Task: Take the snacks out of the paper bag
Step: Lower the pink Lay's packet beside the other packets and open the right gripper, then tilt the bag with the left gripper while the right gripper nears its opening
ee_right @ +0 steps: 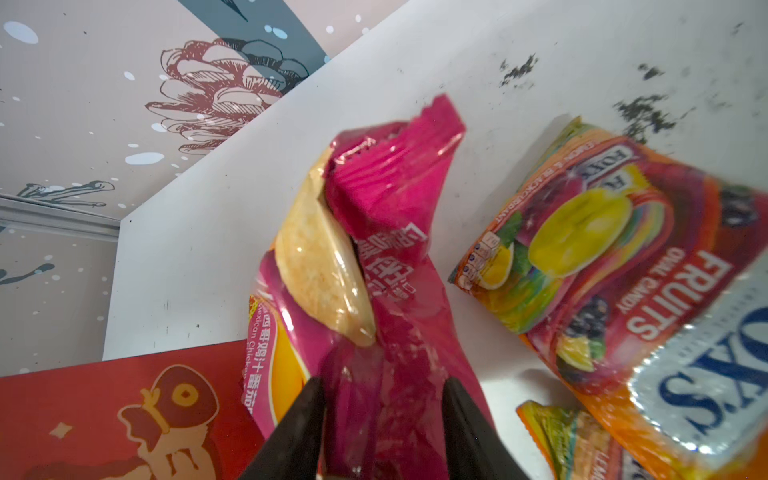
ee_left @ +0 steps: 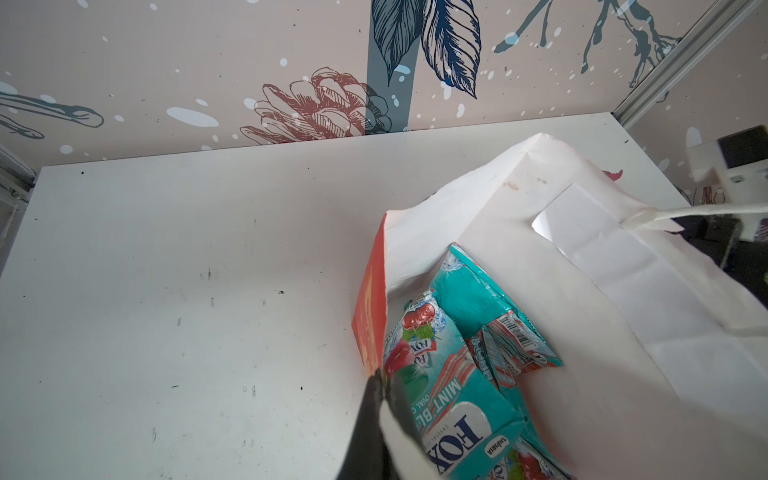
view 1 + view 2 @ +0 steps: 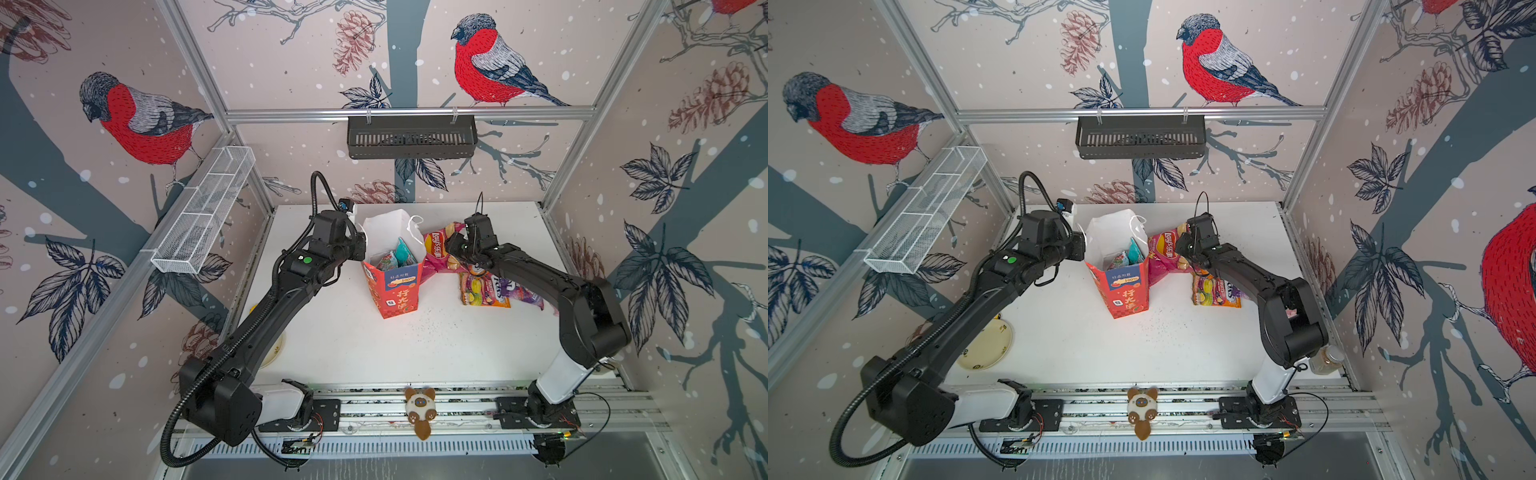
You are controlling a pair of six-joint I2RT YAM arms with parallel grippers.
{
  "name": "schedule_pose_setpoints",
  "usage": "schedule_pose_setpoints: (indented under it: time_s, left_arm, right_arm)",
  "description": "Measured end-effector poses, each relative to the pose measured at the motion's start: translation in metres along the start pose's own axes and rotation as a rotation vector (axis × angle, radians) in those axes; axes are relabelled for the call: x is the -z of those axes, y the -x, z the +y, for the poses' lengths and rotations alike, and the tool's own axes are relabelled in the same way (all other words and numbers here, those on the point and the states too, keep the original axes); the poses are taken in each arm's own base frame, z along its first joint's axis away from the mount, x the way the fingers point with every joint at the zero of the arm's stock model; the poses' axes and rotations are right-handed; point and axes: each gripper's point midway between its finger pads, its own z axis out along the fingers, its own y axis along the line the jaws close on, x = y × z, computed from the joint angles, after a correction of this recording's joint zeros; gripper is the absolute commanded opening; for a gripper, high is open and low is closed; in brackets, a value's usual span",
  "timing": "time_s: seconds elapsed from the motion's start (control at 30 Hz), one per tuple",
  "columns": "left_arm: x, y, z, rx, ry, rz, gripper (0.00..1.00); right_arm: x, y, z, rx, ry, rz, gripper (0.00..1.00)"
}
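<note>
The red paper bag (image 3: pixel 395 291) (image 3: pixel 1125 291) stands upright mid-table with its white inside (image 2: pixel 623 291) showing. Teal FOX'S packets (image 3: pixel 395 257) (image 3: pixel 1125 257) (image 2: pixel 469 415) lie inside it. My left gripper (image 3: pixel 363 252) (image 3: pixel 1084 249) (image 2: pixel 381 380) is shut on the bag's left rim. Right of the bag, the pink Lay's bag (image 3: pixel 436 249) (image 3: pixel 1165 249) (image 1: pixel 395 208) sits between the parted fingers of my right gripper (image 3: pixel 451 246) (image 3: pixel 1179 245) (image 1: pixel 382 382), which is open. An orange FOX'S fruits packet (image 3: pixel 484 291) (image 3: pixel 1214 291) (image 1: pixel 623 270) and a purple one (image 3: pixel 523 293) lie on the table under the right arm.
A plush cat (image 3: pixel 420 409) (image 3: pixel 1142 409) sits on the front rail. A yellow plate (image 3: pixel 986 345) lies under the left arm and a jar (image 3: pixel 1327 359) stands at the right front corner. On the walls hang a black basket (image 3: pixel 411 137) and a white wire basket (image 3: pixel 203 212).
</note>
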Motion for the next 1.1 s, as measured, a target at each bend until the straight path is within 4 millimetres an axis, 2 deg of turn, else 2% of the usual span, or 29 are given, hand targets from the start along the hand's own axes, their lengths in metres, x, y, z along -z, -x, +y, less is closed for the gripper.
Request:
schedule_pose_setpoints:
  time_s: [0.13, 0.23, 0.4, 0.53, 0.7, 0.9, 1.1]
  left_arm:
    - [-0.002, 0.001, 0.001, -0.006, 0.005, 0.001, 0.00]
    - [-0.003, 0.002, 0.001, -0.014, 0.005, 0.001, 0.00]
    - [-0.005, 0.004, 0.004, -0.048, 0.020, -0.007, 0.00]
    - [-0.007, 0.006, 0.005, -0.091, 0.024, -0.015, 0.00]
    - [-0.012, 0.020, 0.008, -0.129, 0.042, -0.020, 0.00]
    - [-0.022, 0.032, 0.012, -0.160, -0.016, -0.004, 0.00]
    - [-0.032, 0.037, -0.004, -0.242, -0.122, 0.013, 0.00]
  right_arm:
    - [0.028, 0.021, -0.001, 0.026, -0.037, -0.073, 0.56]
    - [0.056, 0.040, 0.005, 0.049, -0.042, -0.141, 0.57]
    - [0.097, 0.063, 0.034, 0.096, 0.047, -0.203, 0.58]
    - [0.110, 0.064, 0.059, 0.115, 0.150, -0.172, 0.58]
    - [0.118, 0.053, 0.093, 0.147, 0.267, -0.102, 0.58]
    - [0.128, 0.047, 0.117, 0.191, 0.332, -0.075, 0.58]
    - [0.151, 0.064, 0.137, 0.235, 0.375, -0.129, 0.58]
